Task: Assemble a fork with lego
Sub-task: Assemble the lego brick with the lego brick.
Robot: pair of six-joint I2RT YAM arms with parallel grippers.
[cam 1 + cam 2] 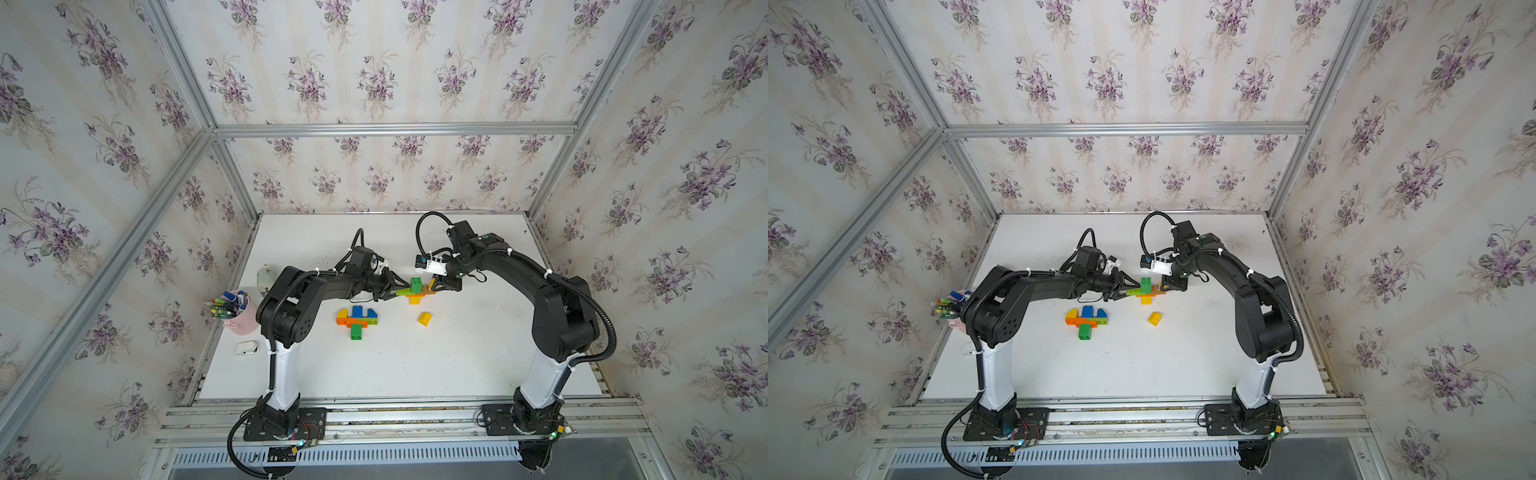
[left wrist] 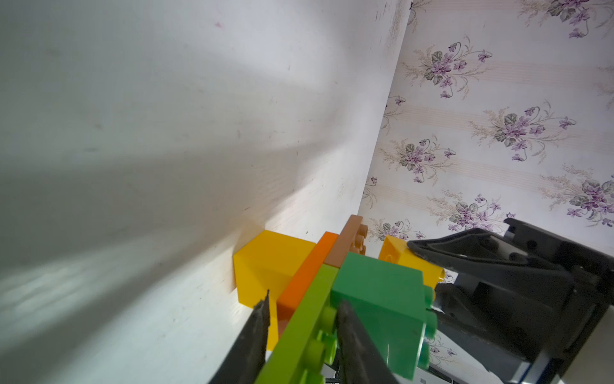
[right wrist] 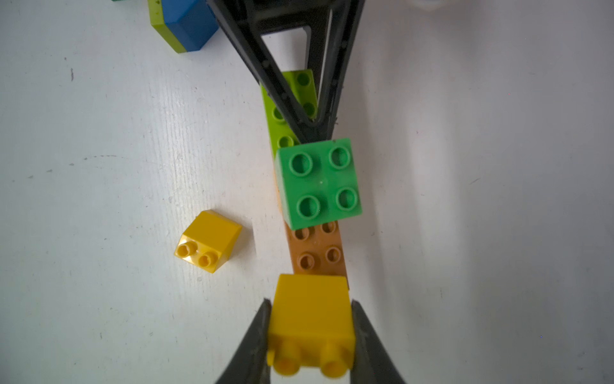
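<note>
In the middle of the table stands a part-built lego piece: a lime plate and a brown plate in a row, a green brick on top, and an orange plate and a yellow brick beneath. My left gripper is shut on the lime plate's end, one finger above and one below. My right gripper is shut on a yellow brick at the brown end. A loose yellow brick lies nearby.
A fork-shaped lego model of yellow, blue, orange and green bricks lies in front of the left arm. A pink cup of marker pens, a small white object and a pale bottle stand along the left edge.
</note>
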